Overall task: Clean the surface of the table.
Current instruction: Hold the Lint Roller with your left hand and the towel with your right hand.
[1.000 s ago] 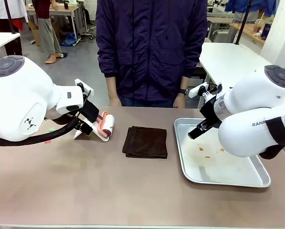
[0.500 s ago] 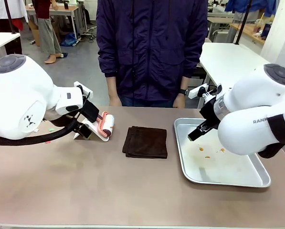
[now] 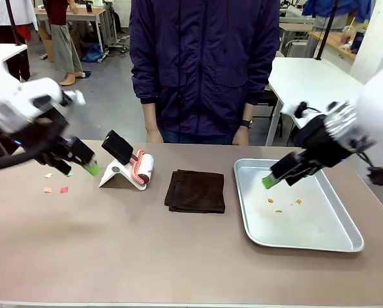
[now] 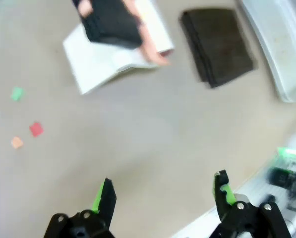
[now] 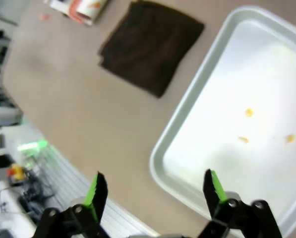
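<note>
At the middle of the bench lies a folded dark brown cloth, flat on the matte taupe top. That top spans the whole width of the front view and has a thin pale edge on the robot's side.

Left of the cloth, near it but apart, a lint roller with a pink body and a black handle leans on a white wedge-shaped stand. Farther left of the cloth, past the roller, a few small paper scraps in red, orange, green and white lie scattered on the bare surface. Right of the cloth, just beside it without touching, sits a silver tray with a few orange crumbs in it.

The left pincer hangs above the bench left of the cloth, between the roller and the scraps, motion-blurred. Its jaws are spread wide with nothing between them. The right pincer hangs right of the cloth, over the tray's near-left part, and it too is wide open and empty.

Beyond the cloth, at the far edge of the bench, a person in a dark blue jacket stands with hands low. Behind them are a grey floor and white-topped tables.
</note>
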Available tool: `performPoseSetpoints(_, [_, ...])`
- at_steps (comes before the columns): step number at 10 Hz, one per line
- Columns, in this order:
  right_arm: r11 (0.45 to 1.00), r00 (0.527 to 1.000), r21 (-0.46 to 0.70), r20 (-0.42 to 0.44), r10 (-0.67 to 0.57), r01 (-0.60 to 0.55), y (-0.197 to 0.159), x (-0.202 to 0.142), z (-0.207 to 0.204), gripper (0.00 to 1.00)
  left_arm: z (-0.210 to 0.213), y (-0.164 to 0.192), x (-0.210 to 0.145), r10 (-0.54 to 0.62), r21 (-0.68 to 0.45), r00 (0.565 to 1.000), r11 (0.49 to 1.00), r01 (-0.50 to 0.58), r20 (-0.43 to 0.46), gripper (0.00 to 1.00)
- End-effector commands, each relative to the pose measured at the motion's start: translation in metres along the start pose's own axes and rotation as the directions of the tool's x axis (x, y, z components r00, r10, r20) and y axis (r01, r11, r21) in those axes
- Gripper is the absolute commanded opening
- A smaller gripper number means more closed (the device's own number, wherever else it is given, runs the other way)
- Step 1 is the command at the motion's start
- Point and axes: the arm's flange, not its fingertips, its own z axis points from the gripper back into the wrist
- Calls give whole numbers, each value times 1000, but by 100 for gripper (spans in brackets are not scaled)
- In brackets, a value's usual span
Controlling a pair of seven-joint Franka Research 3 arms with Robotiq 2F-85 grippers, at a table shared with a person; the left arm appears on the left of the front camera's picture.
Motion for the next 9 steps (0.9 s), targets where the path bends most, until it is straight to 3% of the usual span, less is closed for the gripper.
performPoseSetpoints(1, [975, 989, 186, 66, -133, 119, -48, -38, 41, 100, 52, 40, -24, 44, -282, 994, 959, -15, 97, 100])
performPoseSetpoints(3, [915, 955, 362, 159, -251, 180, -103, -77, 74, 100, 87, 96, -50, 162, -387, 968, 919, -78, 190, 100])
performPoseSetpoints(6, [798, 832, 542, 292, -472, 263, -195, -134, 105, 100, 105, 187, -97, 321, -540, 898, 834, -117, 302, 100])
performPoseSetpoints(9, [684, 718, 663, 314, -622, 303, -256, -179, 108, 100, 83, 208, -123, 429, -562, 832, 808, -180, 350, 100])
